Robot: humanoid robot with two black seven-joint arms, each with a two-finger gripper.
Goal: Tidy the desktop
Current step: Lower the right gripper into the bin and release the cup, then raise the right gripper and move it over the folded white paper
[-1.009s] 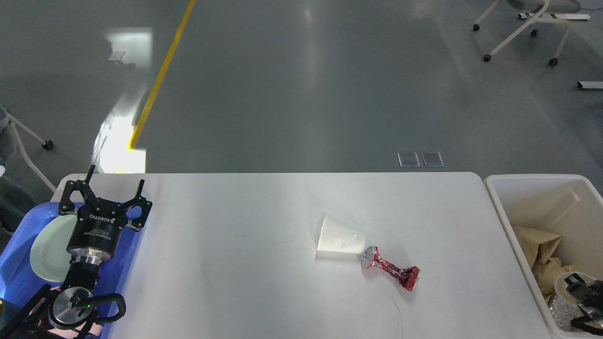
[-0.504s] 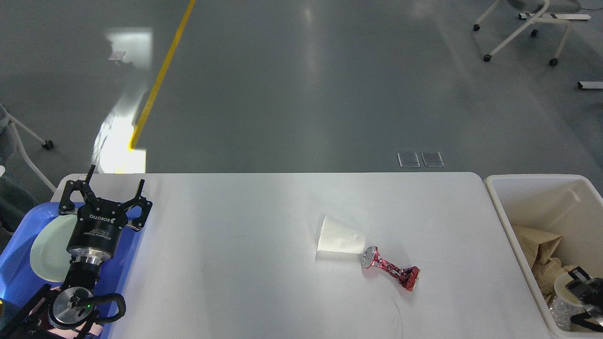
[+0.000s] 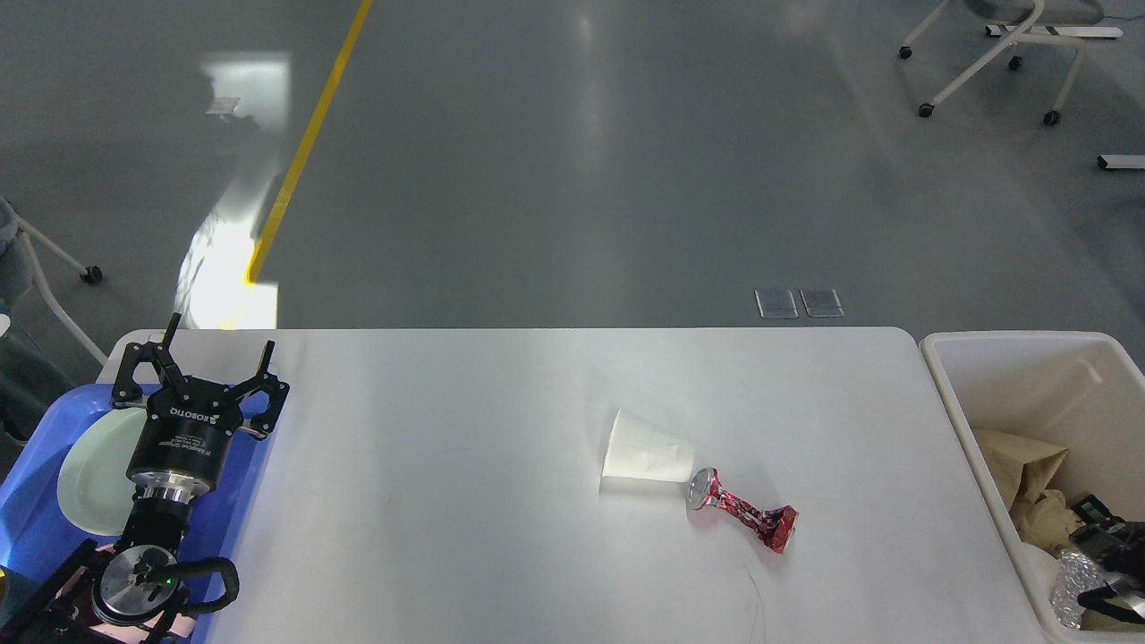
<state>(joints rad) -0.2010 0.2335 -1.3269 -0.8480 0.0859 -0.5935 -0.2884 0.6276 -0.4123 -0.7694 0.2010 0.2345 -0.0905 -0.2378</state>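
desktop (image 3: 465,501) holds a paper cup (image 3: 646,456) touching a crushed can (image 3: 742,514); left gripper (image 3: 199,371) hovers spread and empty, right gripper (image 3: 1109,559) unreadable over the bin (image 3: 962,420); next, probably bin one.

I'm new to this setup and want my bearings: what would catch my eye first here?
A crushed red can lies on the white desktop right of centre, its silver end touching a tipped-over white paper cup. At the left edge, the open left hand hangs over a blue tray holding a pale plate; at the right, a cream bin holds brown paper.
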